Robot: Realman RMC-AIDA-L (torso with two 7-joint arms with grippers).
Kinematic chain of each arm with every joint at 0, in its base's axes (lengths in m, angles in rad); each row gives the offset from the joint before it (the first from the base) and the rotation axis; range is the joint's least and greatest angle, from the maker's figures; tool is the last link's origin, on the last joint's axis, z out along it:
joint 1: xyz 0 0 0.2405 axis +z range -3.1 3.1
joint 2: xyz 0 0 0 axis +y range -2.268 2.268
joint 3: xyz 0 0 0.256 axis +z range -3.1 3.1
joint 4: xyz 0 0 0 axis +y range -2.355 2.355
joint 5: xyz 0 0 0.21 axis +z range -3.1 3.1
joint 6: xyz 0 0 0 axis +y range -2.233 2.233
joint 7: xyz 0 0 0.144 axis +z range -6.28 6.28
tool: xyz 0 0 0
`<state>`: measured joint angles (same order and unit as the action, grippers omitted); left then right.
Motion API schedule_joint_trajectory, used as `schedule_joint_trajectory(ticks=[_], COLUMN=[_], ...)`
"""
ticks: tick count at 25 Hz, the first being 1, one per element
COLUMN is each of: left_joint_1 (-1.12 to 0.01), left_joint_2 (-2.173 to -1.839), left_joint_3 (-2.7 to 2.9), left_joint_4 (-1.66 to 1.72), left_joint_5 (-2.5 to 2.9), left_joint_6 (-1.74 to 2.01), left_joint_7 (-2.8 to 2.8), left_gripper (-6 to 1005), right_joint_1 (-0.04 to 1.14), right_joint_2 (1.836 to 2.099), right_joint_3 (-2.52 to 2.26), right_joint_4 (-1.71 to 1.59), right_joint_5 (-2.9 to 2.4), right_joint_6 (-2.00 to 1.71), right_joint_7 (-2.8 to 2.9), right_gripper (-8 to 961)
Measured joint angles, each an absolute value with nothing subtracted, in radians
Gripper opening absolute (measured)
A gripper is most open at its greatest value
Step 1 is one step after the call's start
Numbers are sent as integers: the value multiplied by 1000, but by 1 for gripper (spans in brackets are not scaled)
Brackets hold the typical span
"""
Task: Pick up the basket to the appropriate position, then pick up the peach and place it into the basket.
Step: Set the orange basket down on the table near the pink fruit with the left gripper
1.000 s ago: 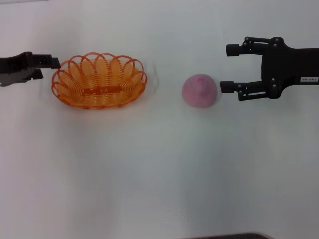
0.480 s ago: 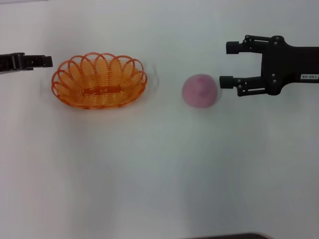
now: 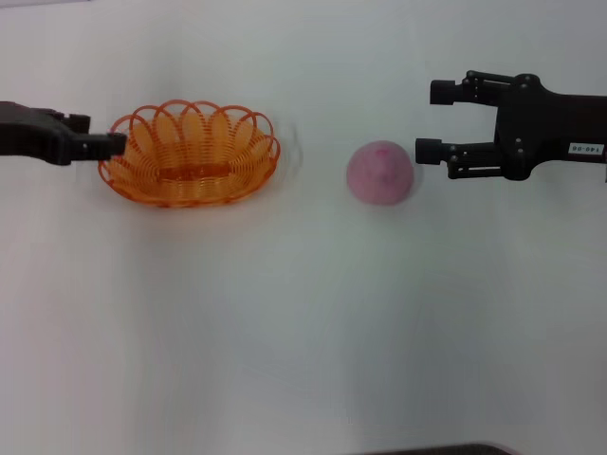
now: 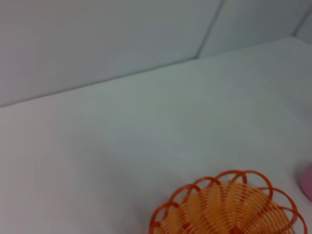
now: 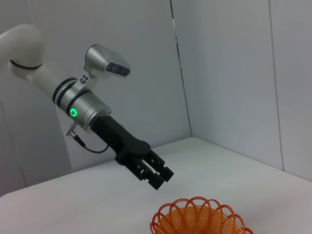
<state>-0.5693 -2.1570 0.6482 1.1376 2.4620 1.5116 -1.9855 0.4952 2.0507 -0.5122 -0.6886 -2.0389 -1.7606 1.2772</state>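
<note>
Basket: shallow oval orange wire-weave, looped rim, on the white table left of centre; left pincer at its left rim, grip state not discernible. Peach: round matte pink, right of centre; right pincer just beside it, spread wide, holding nothing. Step judged basket pickup; next calls for closing on the rim.

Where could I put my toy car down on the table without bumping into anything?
The whole near half of the white table, in front of the basket and peach, is bare. The strip between basket and peach is free too. It is crowded at the basket's outer end, where the left gripper is, and beside the peach, by the open right gripper.
</note>
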Motion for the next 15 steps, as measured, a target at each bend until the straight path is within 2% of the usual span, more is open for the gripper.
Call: schedule_joint_trajectory(ticks=[15], left_joint_1=[-512], left_joint_2=[-2163], left_joint_3=[710], left_joint_4=[1121], left_joint_5=[2338], left_joint_6=[1515], left_joint_7=[-1722], left_gripper=[625], right_joint_1=[494], right_joint_2=[2060], right_joint_3=[-496], right_joint_4=[-634], right_joint_5=[-2039], right_joint_6=[-1722], right_joint_7=[1282], right_gripper=[881])
